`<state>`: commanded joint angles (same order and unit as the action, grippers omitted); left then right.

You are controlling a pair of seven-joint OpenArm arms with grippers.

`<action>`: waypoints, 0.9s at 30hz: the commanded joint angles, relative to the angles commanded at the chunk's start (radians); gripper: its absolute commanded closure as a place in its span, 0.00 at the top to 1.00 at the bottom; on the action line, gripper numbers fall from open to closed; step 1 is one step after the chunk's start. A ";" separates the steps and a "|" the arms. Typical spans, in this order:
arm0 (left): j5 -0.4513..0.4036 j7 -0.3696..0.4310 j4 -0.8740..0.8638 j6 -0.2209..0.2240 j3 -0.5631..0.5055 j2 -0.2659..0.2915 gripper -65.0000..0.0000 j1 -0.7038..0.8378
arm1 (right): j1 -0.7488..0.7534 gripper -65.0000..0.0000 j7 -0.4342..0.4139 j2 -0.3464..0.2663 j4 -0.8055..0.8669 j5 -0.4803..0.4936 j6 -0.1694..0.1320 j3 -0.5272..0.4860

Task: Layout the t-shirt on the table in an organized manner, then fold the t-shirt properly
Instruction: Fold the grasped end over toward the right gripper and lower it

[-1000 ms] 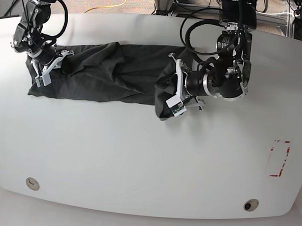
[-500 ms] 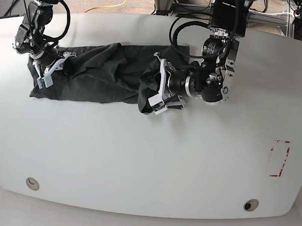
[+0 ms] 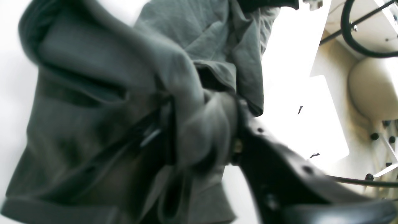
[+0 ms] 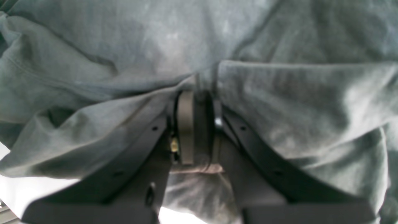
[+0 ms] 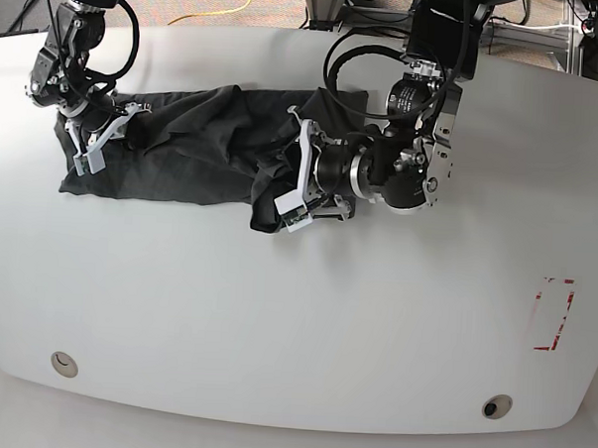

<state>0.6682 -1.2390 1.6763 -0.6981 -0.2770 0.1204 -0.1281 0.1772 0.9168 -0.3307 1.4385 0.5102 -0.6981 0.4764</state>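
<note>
- T-shirt (image 5: pixel 183 154): its right end has travelled left with the left gripper (image 5: pixel 296 174), clamped on cloth.
- Right gripper (image 5: pixel 94 136) stays pinching the far-left edge.
- Folding seems underway.

A yellow cable (image 5: pixel 232 7) snakes over the brown carpet (image 5: pixel 180 1) at the top of the base view, with a metal frame (image 5: pixel 531 34) upper right

A plain charcoal-grey t-shirt (image 5: pixel 198 150) is seen on a white table (image 5: pixel 275 322) marked with a red dashed rectangle (image 5: pixel 553 314).
</note>
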 joint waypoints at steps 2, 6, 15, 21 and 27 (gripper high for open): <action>0.002 -0.009 0.002 0.000 -0.014 0.014 0.50 0.000 | 0.000 0.11 0.000 0.000 -0.003 0.000 0.000 0.000; 0.012 -0.057 0.020 0.000 -0.068 0.032 0.50 -0.029 | 0.000 0.11 0.000 0.000 -0.003 0.000 0.000 0.000; 0.071 -0.094 0.126 0.000 -0.054 -0.052 0.49 -0.041 | 0.000 0.11 0.002 0.000 -0.003 0.000 0.000 -0.002; 0.071 -0.025 0.126 0.000 0.044 -0.172 0.49 -0.029 | 0.002 0.11 0.002 0.000 0.000 0.000 0.000 -0.002; 0.023 0.061 0.126 0.000 0.121 -0.265 0.49 0.034 | 0.002 0.11 0.002 0.000 0.000 0.000 0.000 -0.002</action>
<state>0.6912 -1.1776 1.8021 -0.6981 -0.1557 -0.1450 -0.0944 0.1788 0.9183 -0.3307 1.4385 0.5102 -0.6981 0.4749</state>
